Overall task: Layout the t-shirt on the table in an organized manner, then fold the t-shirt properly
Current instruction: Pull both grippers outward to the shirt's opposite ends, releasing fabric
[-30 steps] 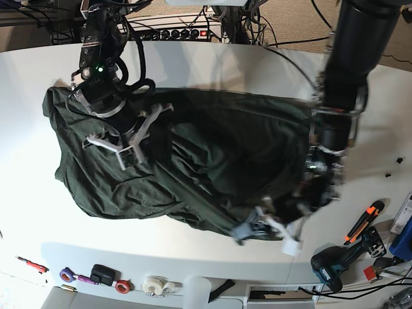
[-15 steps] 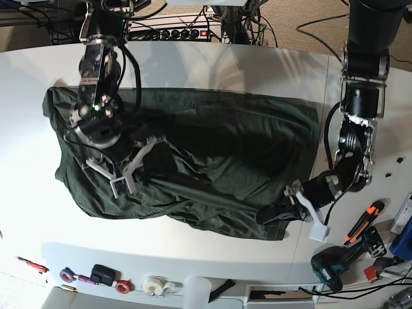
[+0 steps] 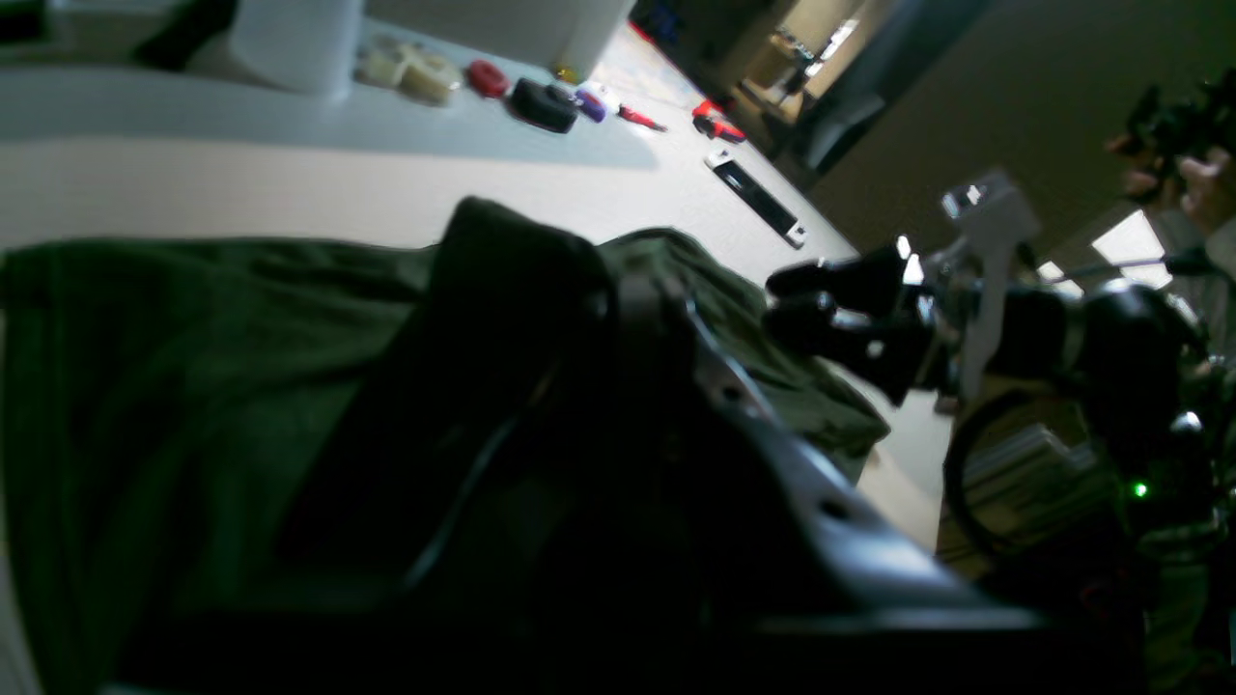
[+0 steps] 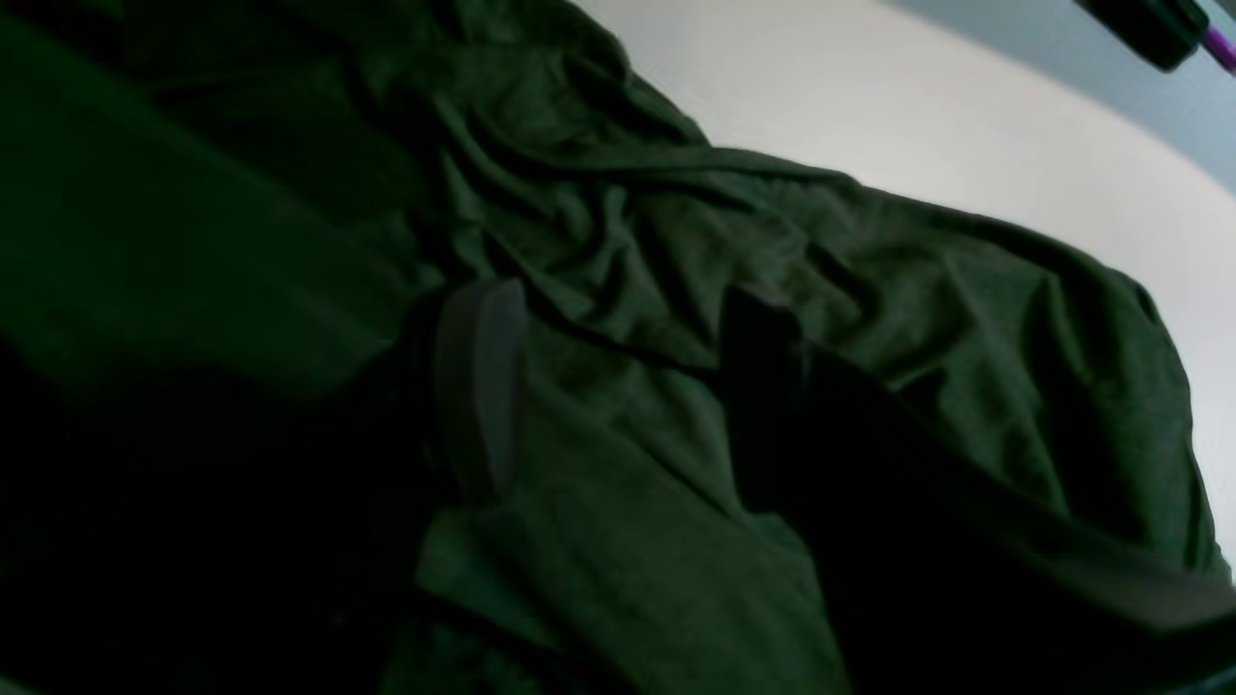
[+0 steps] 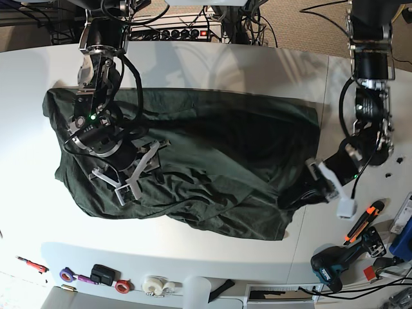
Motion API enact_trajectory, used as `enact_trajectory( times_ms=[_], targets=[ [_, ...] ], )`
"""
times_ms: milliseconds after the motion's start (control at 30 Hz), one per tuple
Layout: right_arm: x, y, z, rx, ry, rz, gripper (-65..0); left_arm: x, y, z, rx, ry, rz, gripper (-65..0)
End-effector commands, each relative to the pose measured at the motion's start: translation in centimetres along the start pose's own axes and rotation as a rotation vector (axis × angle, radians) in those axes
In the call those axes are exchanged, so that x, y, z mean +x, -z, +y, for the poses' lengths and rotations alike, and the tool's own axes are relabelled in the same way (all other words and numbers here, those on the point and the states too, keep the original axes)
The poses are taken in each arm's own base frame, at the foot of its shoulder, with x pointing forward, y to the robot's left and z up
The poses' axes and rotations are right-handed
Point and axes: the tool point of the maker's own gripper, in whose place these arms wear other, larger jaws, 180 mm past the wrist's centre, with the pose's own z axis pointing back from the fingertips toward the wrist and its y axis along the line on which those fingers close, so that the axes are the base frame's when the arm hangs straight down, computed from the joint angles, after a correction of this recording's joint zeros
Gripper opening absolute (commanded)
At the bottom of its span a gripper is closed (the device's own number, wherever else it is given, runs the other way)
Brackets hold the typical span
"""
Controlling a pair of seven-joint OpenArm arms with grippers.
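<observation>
A plain dark green short-sleeved cloth t-shirt lies spread but rumpled across the middle of the large white smooth-topped table, its long side running left to right. The far edge is fairly straight. The near edge is wavy and bunched, with creases running across the left half, and the left end is rounded and folded on itself.

The right gripper is over the left part of the t-shirt, pointing down at the cloth. Its claw is spread wide and grips nothing. In the right wrist view its two fingers stand well apart, with wrinkled green cloth lying between and under them.

The left gripper is raised over the shirt's near right edge. Its claw is closed, and a fold of the t-shirt appears pinched there. In the left wrist view dark cloth humps up around the fingers and the rest of the shirt spreads flat behind them.

On the right of the table, clear of the shirt, are an orange-and-black handled tool and a dark teal power drill. On a lower ledge beyond the near edge sit rolls of tape. A black power strip with a red light lies beyond the far edge
</observation>
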Motion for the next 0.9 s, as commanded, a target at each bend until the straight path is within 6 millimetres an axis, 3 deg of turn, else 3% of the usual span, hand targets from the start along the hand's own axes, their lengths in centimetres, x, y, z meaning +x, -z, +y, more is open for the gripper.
enact_trajectory(
  times_ms=[0,200,367,500,833,867],
  targets=[
    [2.5,-0.9,-1.5,-0.042,-0.001,-0.086,-33.4,2.1,-0.3,-0.7,-0.023,0.031,-0.056,-65.0],
    [2.4,-3.9,-6.7,-0.148,0.152,-0.145,-33.4,-0.3,-1.9,-0.3,0.009,-0.007,-0.024,-65.0],
    [0.3,-5.5,-8.2,-0.132,0.262,-0.144,-33.4,-2.6,-2.8,-1.2,-0.006,-0.081,-0.017,-65.0],
    [-2.1,-6.5,-8.0,-0.099,0.307,-0.109,-33.4,-4.0,-3.4,-2.0,-0.009,-0.095,0.002,-65.0],
    [-8.6,-7.3,-4.6,-0.01,0.35,0.056,-33.4,-7.7,-4.7,-1.8,0.038,-0.134,0.074,-65.0],
    [-9.1,-7.5,-4.4,-0.008,0.354,0.069,-33.4,-8.2,-4.8,-1.7,0.047,-0.133,0.088,-62.8]
  ],
)
